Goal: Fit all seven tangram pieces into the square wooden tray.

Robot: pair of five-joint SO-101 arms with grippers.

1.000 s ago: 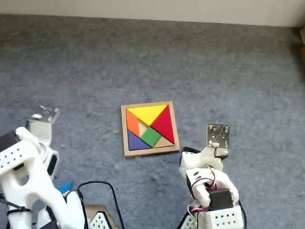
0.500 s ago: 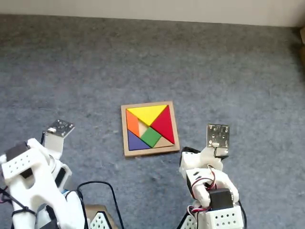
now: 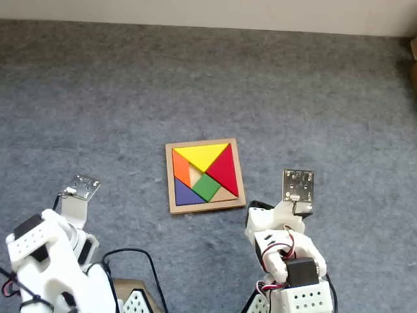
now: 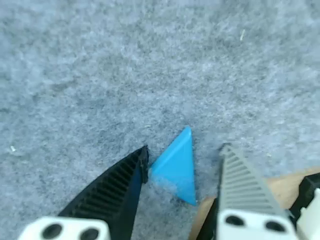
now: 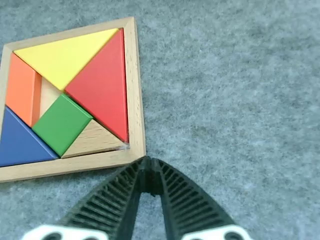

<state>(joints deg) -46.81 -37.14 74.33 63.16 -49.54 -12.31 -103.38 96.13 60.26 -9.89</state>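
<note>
The square wooden tray (image 3: 206, 207) lies mid-table with yellow (image 3: 201, 155), red (image 3: 225, 169), orange (image 3: 180, 167), green (image 3: 206, 187) and dark blue (image 3: 185, 194) pieces in it; two triangular spots show bare wood. A light blue triangle (image 4: 177, 167) lies on the grey carpet, and my left gripper (image 4: 184, 150) is open with one finger on each side of it, the black fingertip (image 4: 144, 155) close to its edge. My right gripper (image 5: 149, 161) is shut on nothing, its tips just off the tray's (image 5: 135, 90) near right corner.
Grey carpet covers the table. A tan wooden base (image 4: 282, 182) sits right beside the blue triangle near the left arm (image 3: 49, 261). The right arm (image 3: 287, 248) stands near the front edge, right of the tray. A pale wall strip runs along the far edge.
The left arm has swung right and pulled back towards the front edge, coming over the light blue triangle and hiding it in the high view. The right arm and tray have not moved.
</note>
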